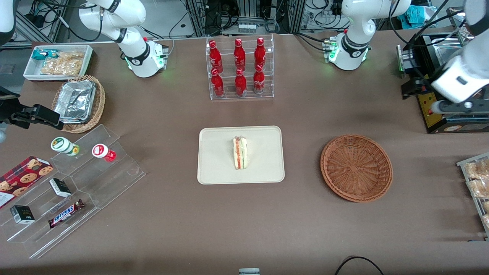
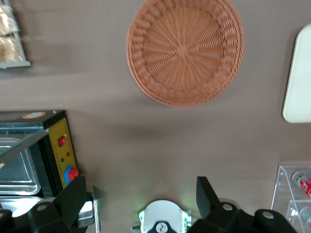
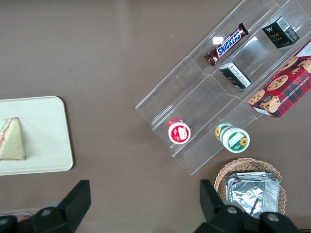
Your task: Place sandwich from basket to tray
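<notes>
The sandwich [image 1: 240, 153] lies on the cream tray [image 1: 214, 168] in the middle of the table, its red and green filling facing up; it also shows in the right wrist view [image 3: 11, 139]. The round brown basket [image 1: 356, 167] sits empty beside the tray, toward the working arm's end. My left gripper [image 1: 410, 88] hangs high above the table near the small oven, farther from the front camera than the basket. In the left wrist view the gripper [image 2: 141, 187] is open and empty, with the basket [image 2: 185, 50] and a tray corner [image 2: 299, 82] below.
A clear rack of red bottles [image 1: 240, 68] stands farther back than the tray. A small oven [image 1: 439, 76] and a snack rack [image 1: 477, 183] sit at the working arm's end. A stepped clear shelf [image 1: 68, 183], a foil-container basket [image 1: 78, 103] and a white bin [image 1: 57, 61] lie toward the parked arm's end.
</notes>
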{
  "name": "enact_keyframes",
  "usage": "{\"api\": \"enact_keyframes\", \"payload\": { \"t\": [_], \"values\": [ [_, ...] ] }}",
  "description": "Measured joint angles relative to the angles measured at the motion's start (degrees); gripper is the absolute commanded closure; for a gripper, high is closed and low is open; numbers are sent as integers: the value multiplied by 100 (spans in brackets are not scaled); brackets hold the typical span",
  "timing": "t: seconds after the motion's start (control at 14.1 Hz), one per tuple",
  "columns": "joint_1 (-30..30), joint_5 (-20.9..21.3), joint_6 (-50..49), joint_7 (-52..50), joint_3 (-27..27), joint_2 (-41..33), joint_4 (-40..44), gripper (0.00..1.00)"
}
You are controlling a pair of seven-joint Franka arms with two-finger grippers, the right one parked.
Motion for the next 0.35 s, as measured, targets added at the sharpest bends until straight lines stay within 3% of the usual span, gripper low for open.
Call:
{"api": "enact_keyframes", "payload": {
  "t": [0.21,0.35],
  "values": [
    [-20,-15,528,11,56,204,91,0],
    [-38,-272,545,-8,95,408,285,0]
  ]
}}
